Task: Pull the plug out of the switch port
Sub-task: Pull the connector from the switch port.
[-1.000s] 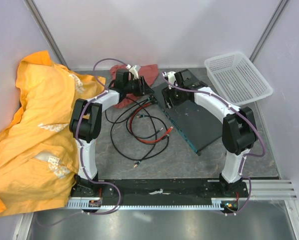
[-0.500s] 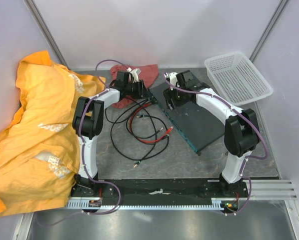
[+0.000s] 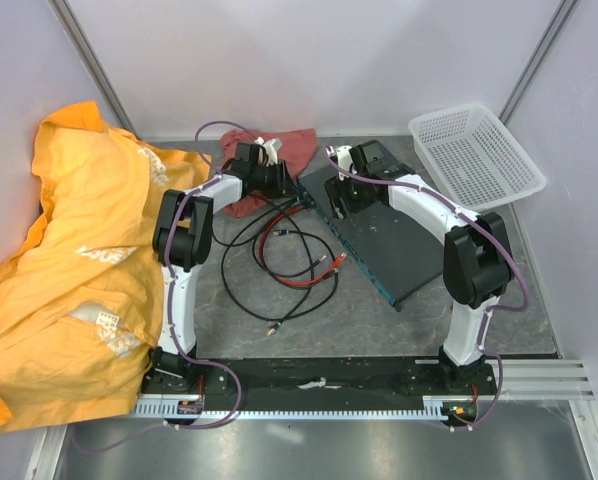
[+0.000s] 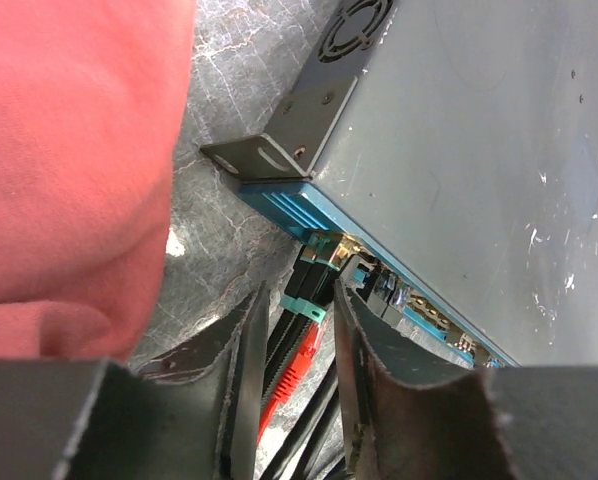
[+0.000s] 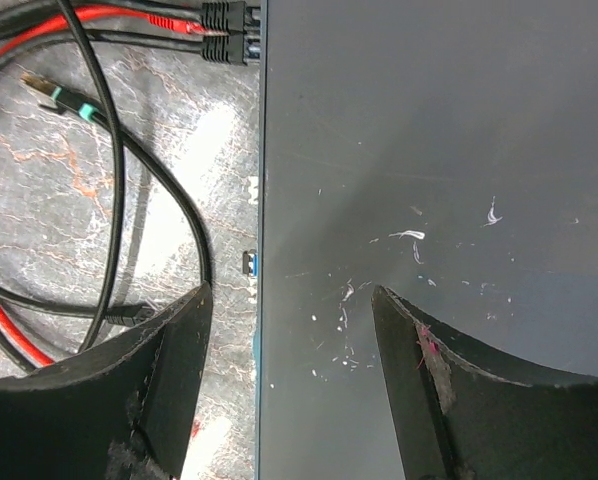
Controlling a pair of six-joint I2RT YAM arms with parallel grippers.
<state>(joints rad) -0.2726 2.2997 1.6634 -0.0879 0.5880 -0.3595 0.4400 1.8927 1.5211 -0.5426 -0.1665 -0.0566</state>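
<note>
The switch (image 3: 389, 235) lies diagonally right of centre, its teal edge facing left. The plug (image 4: 312, 268) sits in a port at that edge's far end. The left gripper (image 4: 299, 300) straddles the plug, narrowly parted; contact is unclear. The right gripper (image 5: 291, 295) hangs spread wide over the switch's top.

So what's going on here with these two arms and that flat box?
Two robot arms are working on unplugging a cable from the switch. The left gripper is open, with its fingers on either side of a plug on a black cable. That plug is still seated in a port on the teal edge. The right gripper is open too, sitting over the switch's top by that edge. Whether it presses down, I can't tell. Nothing is gripped or pulled yet.
</note>
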